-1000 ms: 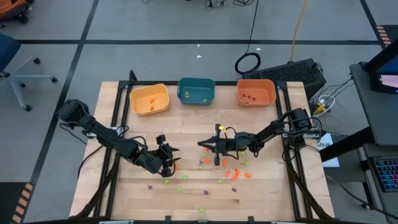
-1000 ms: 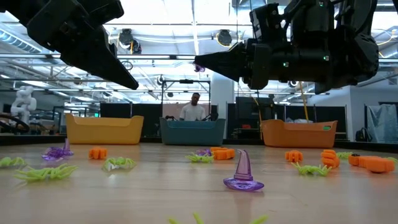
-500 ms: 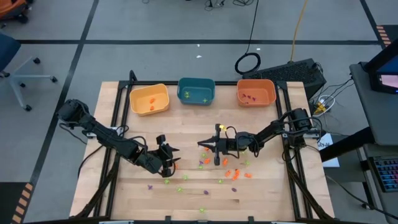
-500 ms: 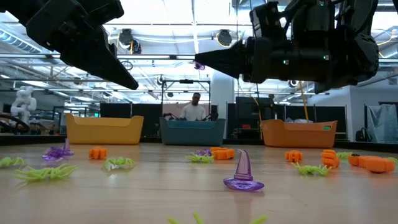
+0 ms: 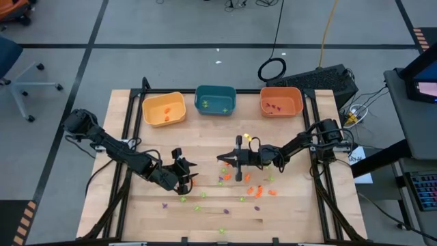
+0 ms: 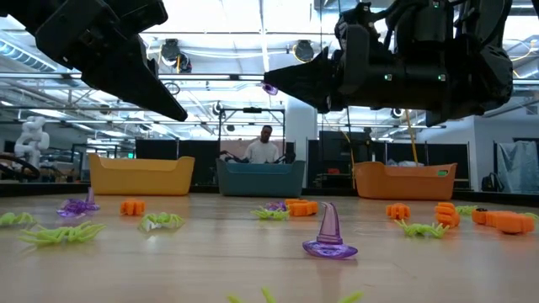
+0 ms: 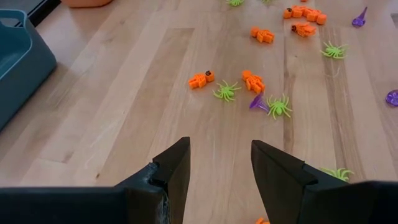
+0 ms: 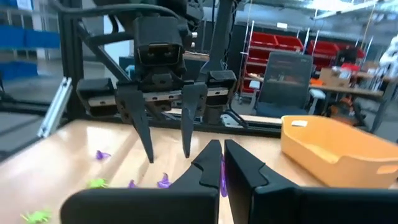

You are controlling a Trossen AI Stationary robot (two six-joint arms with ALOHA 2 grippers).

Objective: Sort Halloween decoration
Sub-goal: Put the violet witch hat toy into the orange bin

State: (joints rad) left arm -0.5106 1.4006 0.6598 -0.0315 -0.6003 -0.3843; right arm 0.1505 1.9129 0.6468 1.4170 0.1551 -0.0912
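Small orange, light-green and purple trinkets [image 5: 249,186] lie scattered on the wooden table between the two arms, and more [image 7: 254,81] show ahead in the left wrist view. A purple witch hat [image 6: 328,231] stands on its brim near the front edge. My right gripper [image 5: 220,158] hovers above the table's middle, pointing left, shut on a tiny purple trinket [image 6: 269,87]. My left gripper [image 5: 193,171] hangs open above the table to its left, fingers [image 7: 176,163] spread and touching nothing. My right gripper pinches the purple trinket [image 8: 222,178] between its two fingertips, only at their free ends. The fingers lie roughly level, coming from the table's right side. The trinket is lifted clear of the table, high above the other pieces.
Three bins stand along the far edge: yellow [image 5: 164,109], teal [image 5: 216,100] and orange [image 5: 280,101], each with a few pieces inside. Green spiders [image 6: 59,234] lie near the front left. A person [image 6: 264,145] sits behind the teal bin, beyond the table.
My right gripper has turned a little about its wrist in place and stayed shut on the purple trinket, which remains lifted. The left arm has kept still.
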